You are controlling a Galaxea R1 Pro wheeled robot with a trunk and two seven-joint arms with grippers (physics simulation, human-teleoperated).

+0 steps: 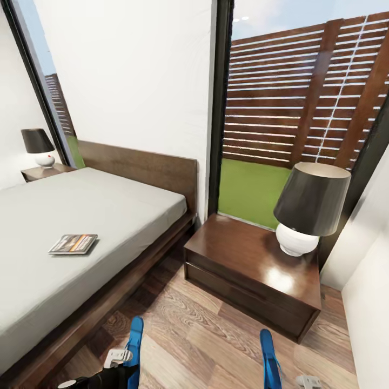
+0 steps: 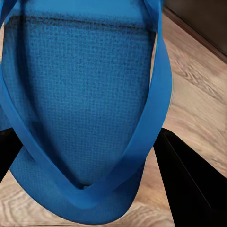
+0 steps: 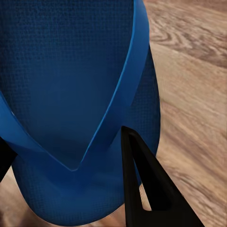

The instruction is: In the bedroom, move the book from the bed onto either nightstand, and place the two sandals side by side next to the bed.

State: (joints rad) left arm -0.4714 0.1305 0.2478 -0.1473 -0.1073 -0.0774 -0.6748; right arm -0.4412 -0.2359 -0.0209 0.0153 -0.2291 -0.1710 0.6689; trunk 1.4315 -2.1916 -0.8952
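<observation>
The book (image 1: 73, 243) lies flat on the grey mattress of the bed (image 1: 108, 205), near its right edge. A dark nightstand (image 1: 237, 254) stands right of the bed, and a second nightstand (image 1: 40, 172) sits at the bed's far side. My left gripper (image 2: 90, 161) is shut on one blue sandal (image 2: 85, 94), its black fingers (image 2: 189, 179) on either side of the sole. That sandal (image 1: 135, 343) shows edge-on above the floor beside the bed frame. My right gripper (image 3: 71, 165) is shut on the other sandal (image 3: 71, 71), which stands edge-on (image 1: 268, 356) in front of the near nightstand.
A black-shaded lamp (image 1: 308, 208) with a white base occupies the right part of the near nightstand; a smaller lamp (image 1: 39, 146) stands on the far one. A tall window (image 1: 302, 108) shows a fence and grass. Wood floor (image 1: 200, 335) lies between bed and nightstand. A white wall closes the right.
</observation>
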